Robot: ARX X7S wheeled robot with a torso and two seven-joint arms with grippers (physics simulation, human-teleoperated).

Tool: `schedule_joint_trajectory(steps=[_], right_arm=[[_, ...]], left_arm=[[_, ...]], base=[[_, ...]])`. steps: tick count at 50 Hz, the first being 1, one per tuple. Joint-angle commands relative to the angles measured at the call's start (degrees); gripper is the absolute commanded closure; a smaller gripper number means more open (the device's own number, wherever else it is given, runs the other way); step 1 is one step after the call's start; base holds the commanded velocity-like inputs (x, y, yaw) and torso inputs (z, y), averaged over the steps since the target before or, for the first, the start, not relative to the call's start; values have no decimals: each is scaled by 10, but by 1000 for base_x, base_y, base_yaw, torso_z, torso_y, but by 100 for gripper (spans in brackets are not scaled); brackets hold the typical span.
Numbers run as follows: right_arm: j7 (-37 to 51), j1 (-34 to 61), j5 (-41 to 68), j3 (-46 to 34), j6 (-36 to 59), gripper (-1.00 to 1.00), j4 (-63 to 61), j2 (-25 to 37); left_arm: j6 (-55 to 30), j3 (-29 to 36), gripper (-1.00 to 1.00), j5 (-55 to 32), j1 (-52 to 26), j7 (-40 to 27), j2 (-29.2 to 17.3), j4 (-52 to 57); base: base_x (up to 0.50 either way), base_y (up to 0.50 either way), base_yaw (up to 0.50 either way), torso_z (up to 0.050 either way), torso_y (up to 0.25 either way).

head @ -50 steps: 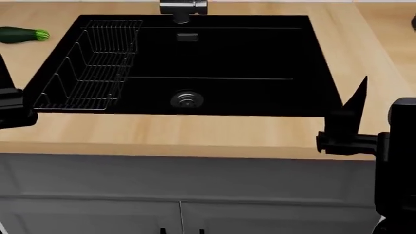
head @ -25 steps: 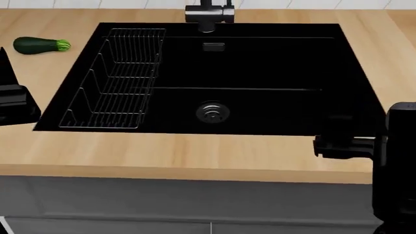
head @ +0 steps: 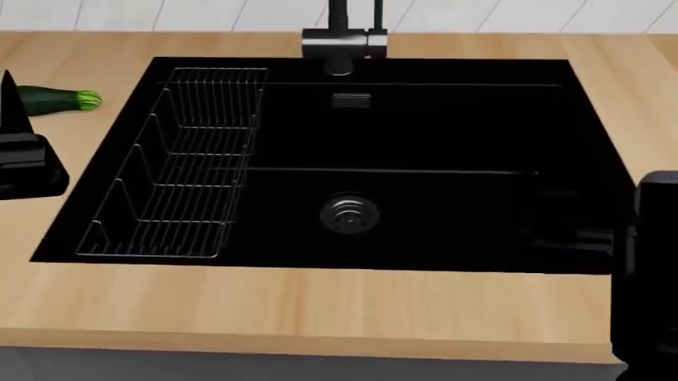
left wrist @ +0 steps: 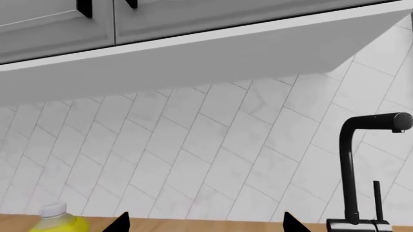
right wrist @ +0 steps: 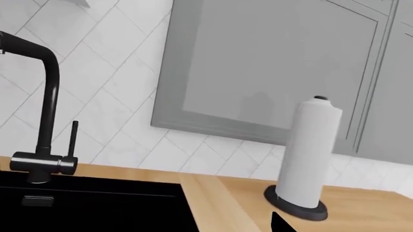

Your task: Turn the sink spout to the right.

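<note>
Wooden counter point(head: 317, 305) rims sink point(head: 424, 135); sink spout point(head: 339, 24) unobstructed.

I see a white tile wall point(left wrist: 193, 159) behind my wooden counter point(head: 317, 309). Gray cupboards point(left wrist: 161, 19) hang up high. A tall gray cabinet door point(right wrist: 271, 67) stands by the wall.

In the head view the left end effector point(head: 9, 103) sits at the left edge, one pointed black fingertip raised above its blocky wrist. The right arm point(head: 646, 270) stands at the right edge, its end effector point(head: 577, 238) dark and hard to read. In the left wrist view two fingertips point(left wrist: 119, 222) stand well apart.
</note>
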Motion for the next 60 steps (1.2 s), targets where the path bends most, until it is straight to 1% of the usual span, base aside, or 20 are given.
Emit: schedule_joint_trajectory(steps=[1, 39, 41, 43, 45, 46, 60], right_arm=[[2, -4, 5, 7, 0, -100, -3, -3], [11, -5, 7, 7, 3, -100, -6, -1], [9, -9, 18, 19, -2, -100, -6, -9], [14, -10, 3, 3, -1, -100, -4, 0], [8, -4, 23, 22, 8, -100, -12, -9], [12, -8, 12, 14, 4, -100, -9, -3], [13, -18, 13, 14, -2, -100, -7, -2]], left_arm=[[-2, 0, -100, -4, 1, -3, -2, 3], [-2, 7, -100, -13, -5, -8, -7, 3], [2, 10, -100, -12, -1, -7, -7, 2], [1, 10, -100, -14, -1, -7, -8, 4], [0, 6, -100, -16, -1, -8, -9, 4], [1, 5, -100, -16, -1, -8, -9, 3], [2, 10, -100, -18, -2, -11, -9, 2]], base=[[242, 0, 0, 0, 0], [239, 0, 0, 0, 0], [238, 0, 0, 0, 0], [238, 0, 0, 0, 0], [238, 0, 0, 0, 0], [234, 0, 0, 0, 0], [241, 0, 0, 0, 1]])
